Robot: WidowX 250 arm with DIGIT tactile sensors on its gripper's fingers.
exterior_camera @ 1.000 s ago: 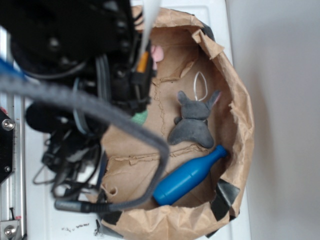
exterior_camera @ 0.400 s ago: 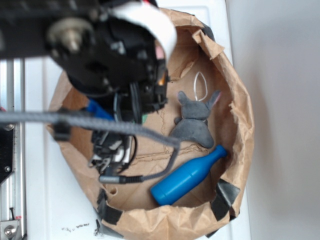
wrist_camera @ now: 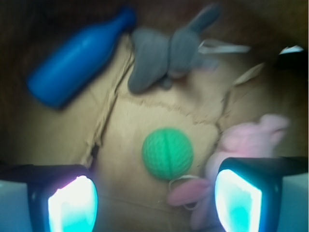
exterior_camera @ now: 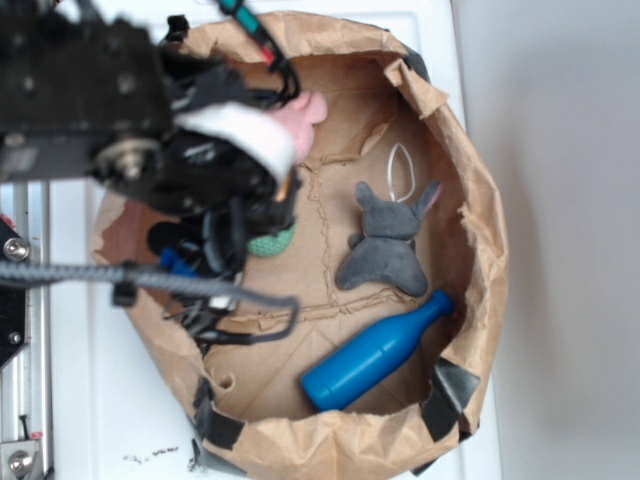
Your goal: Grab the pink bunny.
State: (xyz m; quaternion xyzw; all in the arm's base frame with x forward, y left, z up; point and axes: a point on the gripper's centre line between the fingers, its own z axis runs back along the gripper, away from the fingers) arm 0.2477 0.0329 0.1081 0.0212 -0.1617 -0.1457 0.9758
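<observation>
My end effector [wrist_camera: 154, 198] is open wide, nothing held: in the wrist view both fingers [wrist_camera: 72, 205] sit at the bottom corners with a broad gap and bare cardboard between them. I'm hanging over a brown paper bag [exterior_camera: 480, 230] rolled down into a round tub, standing on a white surface [exterior_camera: 90, 420]. The pink bunny [wrist_camera: 246, 142] lies on the bag floor at the right of the wrist view, just beside my right-hand finger, partly hidden behind it; one ear or limb [wrist_camera: 186, 193] pokes out low near a pale loop of string. Blurred, so I cannot tell if the finger touches it. In the exterior view only a bit of the bunny [exterior_camera: 300, 115] shows near the bag's top wall, the rest covered by my arm [exterior_camera: 90, 110]. A green ball [wrist_camera: 167, 153] sits on the floor roughly between my fingers, slightly ahead of them and just left of the bunny; the exterior view shows only its edge [exterior_camera: 270, 243] under my wrist. A grey plush animal [exterior_camera: 385, 245] lies flat further in, well apart from the bunny, with a white string loop [exterior_camera: 400, 172] by its ears. A blue bottle [exterior_camera: 372, 355] lies on its side near the bag's lower wall, neck pointing toward the bag's right wall. Black tape patches [exterior_camera: 452, 385] on the bag rim. Cables [exterior_camera: 200, 285] hang below my arm over the left side of the bag
</observation>
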